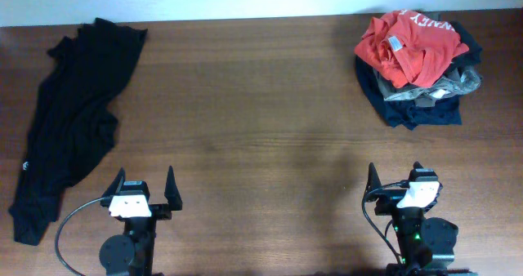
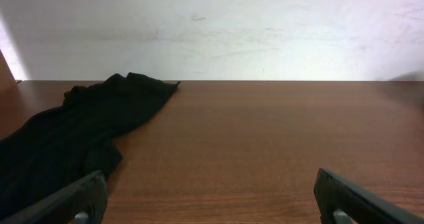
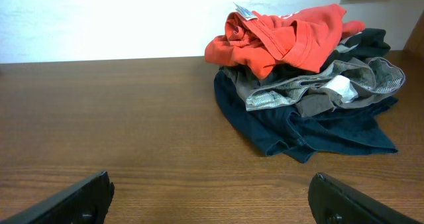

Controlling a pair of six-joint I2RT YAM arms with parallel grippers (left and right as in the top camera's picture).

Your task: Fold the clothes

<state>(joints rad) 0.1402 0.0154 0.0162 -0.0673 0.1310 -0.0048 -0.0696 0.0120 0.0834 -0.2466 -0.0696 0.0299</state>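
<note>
Now both pincers stand spread and empty: left gripper (image 1: 145,188) lower left, right gripper (image 1: 395,180) lower right. A crumpled orange-red T-shirt (image 1: 409,43) tops a heap of dark clothes (image 1: 417,109) at upper right; a limp black garment (image 1: 73,121) sprawls along the left of the brown wooden table (image 1: 261,104).

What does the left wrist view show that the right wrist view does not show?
Only the left wrist view: a black garment spread at the left. Only the right wrist view: an orange-red T-shirt heaped on top of grey and dark blue clothes. Both: the brown table, the pale wall, and an open hand below: the left hand, the right hand.
</note>
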